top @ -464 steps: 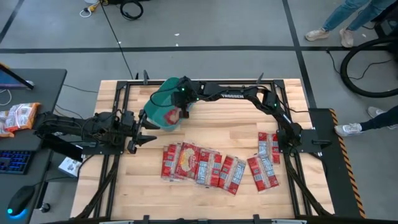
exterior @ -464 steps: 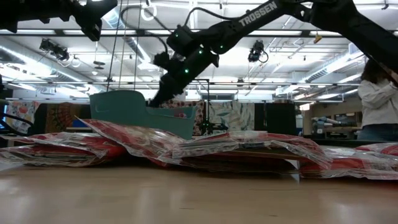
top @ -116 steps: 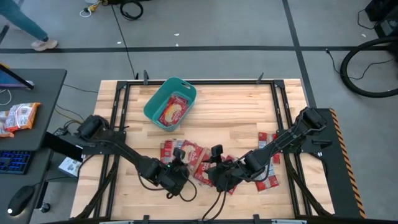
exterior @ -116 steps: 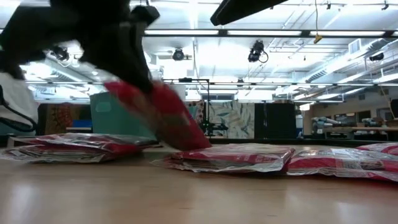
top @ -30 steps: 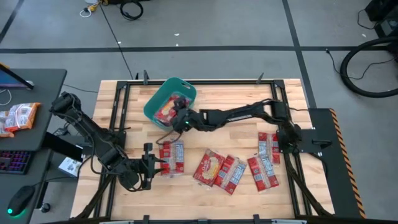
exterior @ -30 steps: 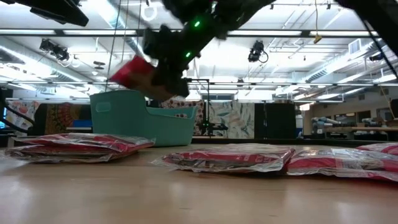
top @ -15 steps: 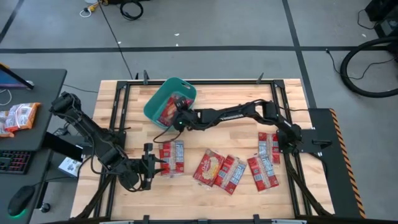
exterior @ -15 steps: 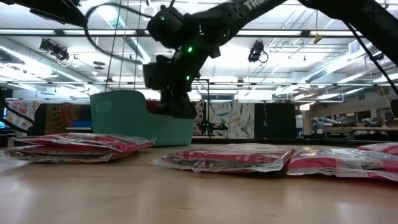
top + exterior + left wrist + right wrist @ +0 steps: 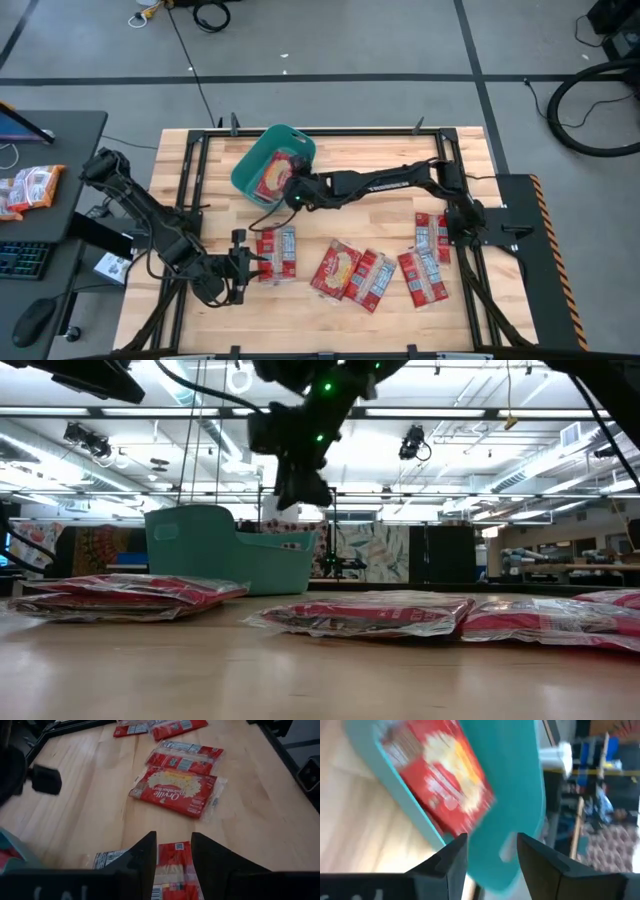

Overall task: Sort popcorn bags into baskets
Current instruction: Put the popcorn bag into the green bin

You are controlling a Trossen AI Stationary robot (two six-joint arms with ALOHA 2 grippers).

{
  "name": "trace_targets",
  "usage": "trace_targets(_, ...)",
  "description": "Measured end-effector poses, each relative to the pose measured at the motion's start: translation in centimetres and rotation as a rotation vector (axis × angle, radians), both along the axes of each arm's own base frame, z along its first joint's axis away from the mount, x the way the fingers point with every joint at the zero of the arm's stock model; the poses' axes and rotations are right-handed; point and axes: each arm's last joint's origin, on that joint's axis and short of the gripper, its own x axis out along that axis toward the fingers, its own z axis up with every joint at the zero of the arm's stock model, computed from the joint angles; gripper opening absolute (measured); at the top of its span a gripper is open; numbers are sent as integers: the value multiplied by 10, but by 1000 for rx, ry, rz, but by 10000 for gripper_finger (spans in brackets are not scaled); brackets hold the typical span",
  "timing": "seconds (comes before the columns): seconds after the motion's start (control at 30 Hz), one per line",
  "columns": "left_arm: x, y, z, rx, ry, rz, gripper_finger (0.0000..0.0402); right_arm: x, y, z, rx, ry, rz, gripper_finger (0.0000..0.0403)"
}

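A teal basket stands at the table's far left on its base, with a red popcorn bag lying flat inside it. My right gripper hovers open over the basket's near right rim, above the tub, with nothing between its fingers. Several more popcorn bags lie flat on the wood: a pair, two in the middle, and others at the right. My left gripper hangs open just left of the pair, over its edge.
Black frame rails run along the table's edges. Bare wood lies between the basket and the loose bags. A side desk at the left holds orange snack packets and a keyboard.
My right gripper carried a red popcorn bag over the basket, dipped down into it, let the bag go and rose again, tipping its fingers up. The bag now lies flat in the basket. My left gripper moved across and came down.
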Motion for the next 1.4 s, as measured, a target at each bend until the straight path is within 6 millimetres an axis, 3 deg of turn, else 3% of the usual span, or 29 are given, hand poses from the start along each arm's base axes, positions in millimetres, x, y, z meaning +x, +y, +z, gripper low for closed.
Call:
trace_targets(0.1,1,1,-1,-17,11,10,128,-14,9,15,27,-5,-47,174)
trace_targets(0.2,4,1,-6,-29,45,1,128,-26,29,27,201,-35,-23,174)
trace_targets(0.3,10,2,-15,-2,87,0,128,-34,52,29,393,-29,8,174)
trace_targets(0.43,20,1,-31,13,177,-18,128,-44,83,30,466,-19,-20,173)
trace_targets(0.63,29,-2,-52,-21,284,-35,143,-67,128,10,383,9,-126,173)
trace_targets(0.87,42,-13,-62,-46,303,-58,220,-91,163,-20,299,-77,-217,173)
trace_targets(1.1,51,-21,-89,19,353,-45,276,-108,183,-37,254,-227,-288,173)
trace_targets(1.4,53,-20,-104,172,372,-57,271,-121,197,-56,215,-326,-271,173)
